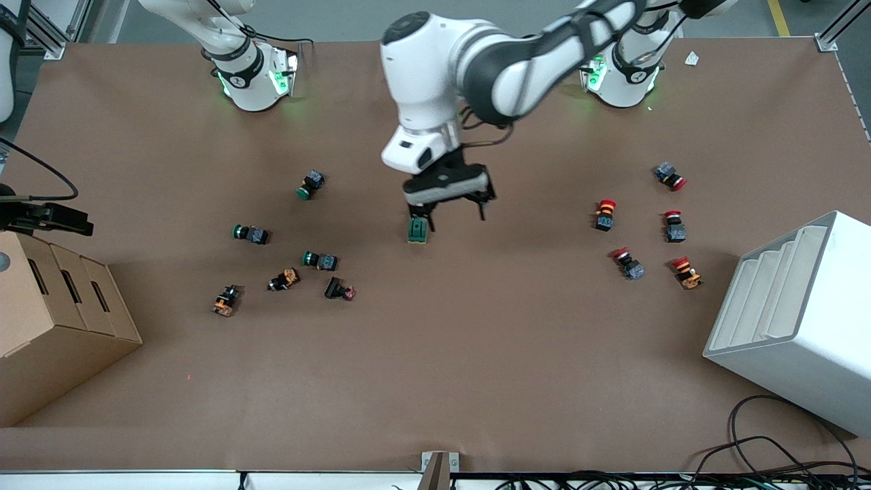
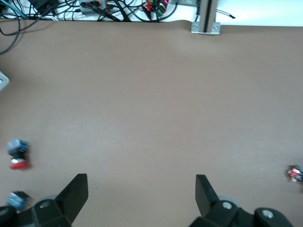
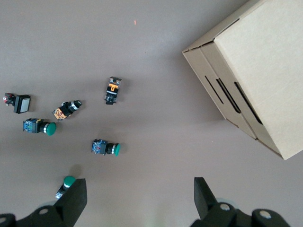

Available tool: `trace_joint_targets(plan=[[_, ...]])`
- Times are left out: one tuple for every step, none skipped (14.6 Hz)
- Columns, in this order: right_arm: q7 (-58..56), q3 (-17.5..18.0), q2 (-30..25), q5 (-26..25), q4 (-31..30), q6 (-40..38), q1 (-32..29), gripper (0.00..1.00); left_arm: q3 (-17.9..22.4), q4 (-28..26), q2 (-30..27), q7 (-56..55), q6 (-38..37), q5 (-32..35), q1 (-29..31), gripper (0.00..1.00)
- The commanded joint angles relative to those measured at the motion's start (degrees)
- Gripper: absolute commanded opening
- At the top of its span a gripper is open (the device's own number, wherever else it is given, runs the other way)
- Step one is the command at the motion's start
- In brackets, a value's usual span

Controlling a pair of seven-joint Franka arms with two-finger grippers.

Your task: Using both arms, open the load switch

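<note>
Left hand [image 1: 450,212] open over load switch [image 1: 418,230], not touching; right hand [image 3: 137,201] open, waiting

- The table [image 1: 435,381] is plain brown.
- The load switch [image 1: 418,230] is dark green.
- The arms are white with black bands; their bases glow green.
- The left gripper [image 1: 450,212] and right gripper [image 3: 137,201] are black.
- Push buttons: green caps [image 1: 250,233] one end, red caps [image 1: 605,214] the other.
- The cardboard box [image 1: 47,320] is tan; the bin [image 1: 803,320] is white.
</note>
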Motion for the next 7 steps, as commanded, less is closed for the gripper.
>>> trace_joint_targets(plan=[[-0.53, 1.29, -0.13, 0.99, 0.52, -1.02, -1.02, 1.0, -0.28, -0.9, -4.48, 8.1, -0.19, -4.99, 5.45, 1.0], [-0.62, 1.29, -0.13, 1.16, 0.52, -1.19, -0.93, 1.0, 0.07, -0.9, -5.97, 11.52, -0.1, -6.74, 7.03, 1.0], [-0.62, 1.2, -0.22, 1.17, 0.52, -1.28, -0.93, 1.0, 1.46, -0.9, -8.24, 16.25, -0.1, -10.93, 7.75, 1.0], [-0.97, 1.29, -0.31, 1.25, 0.52, -1.19, -0.93, 1.0, 6.78, -0.99, -11.14, 22.48, -0.01, -16.89, 7.23, 1.0], [-0.54, 1.37, -0.31, 1.34, 0.52, -1.28, -0.67, 1.0, 11.71, -1.08, -13.87, 26.72, 0.34, -22.61, 7.05, 1.0], [-0.53, 1.64, -0.4, 1.51, 0.52, -1.19, -0.49, 1.0, 15.59, -1.17, -16.24, 31.2, 0.34, -28.06, 6.96, 1.0], [-0.53, 1.81, -0.57, 1.69, 0.61, -1.28, -0.49, 1.0, 19.02, -1.69, -18.79, 36.72, 0.25, -31.86, 6.87, 1.0]])
